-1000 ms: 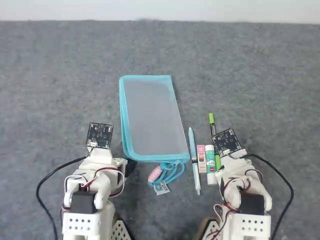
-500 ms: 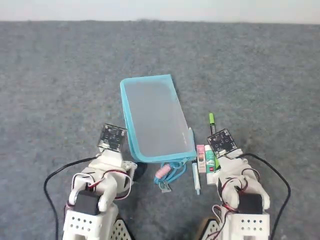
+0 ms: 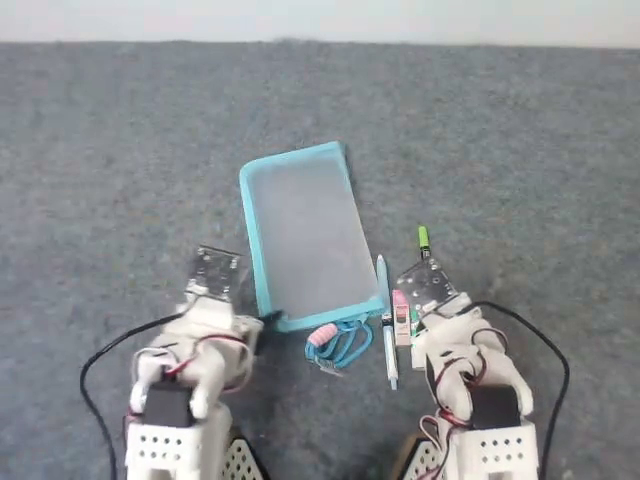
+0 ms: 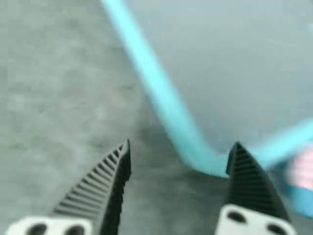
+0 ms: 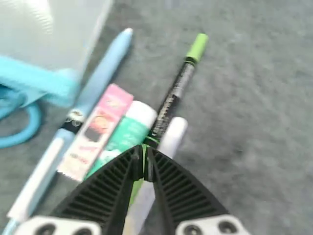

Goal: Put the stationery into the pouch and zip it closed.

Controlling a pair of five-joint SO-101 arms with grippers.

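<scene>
**Pouch on the tabletop, pens lying beside it**

The grey, fuzzy tabletop [image 3: 120, 150] carries everything. The biggest thing on it is the pouch [image 3: 305, 235]. It lies flat in the middle, a little tilted. It has a bright blue edge and a pale see-through face.

The left arm [image 3: 195, 340] and the right arm [image 3: 465, 370] sit at the near edge of the tabletop, one on each side of the pouch.

The left tool [image 4: 182, 144] is open, with its two dark fingers wide apart. The near corner of the pouch lies between the finger tips, closer to one finger. I cannot tell if that finger touches it.

The right tool [image 5: 143, 148] is closed, and its two fingers meet at the tips. It hangs over the stationery. It pinches nothing.

The stationery lies on the tabletop just beside the pouch, on the right arm's side, and outside the pouch. The pieces lie side by side, close together.

- The long blue pen [image 5: 98, 73] is nearest the pouch.
- Farther out is the green-capped pen [image 5: 178, 83], with a dark body.
- Before it comes the green and white stick [image 5: 124, 132].
- The pink box [image 5: 95, 137] lies between the blue pen and the stick.
- A white tube [image 5: 168, 139] lies partly under the tool.

A blue cord [image 3: 348, 345] and a small pink charm [image 3: 322, 337] trail from the pouch's near end.
</scene>
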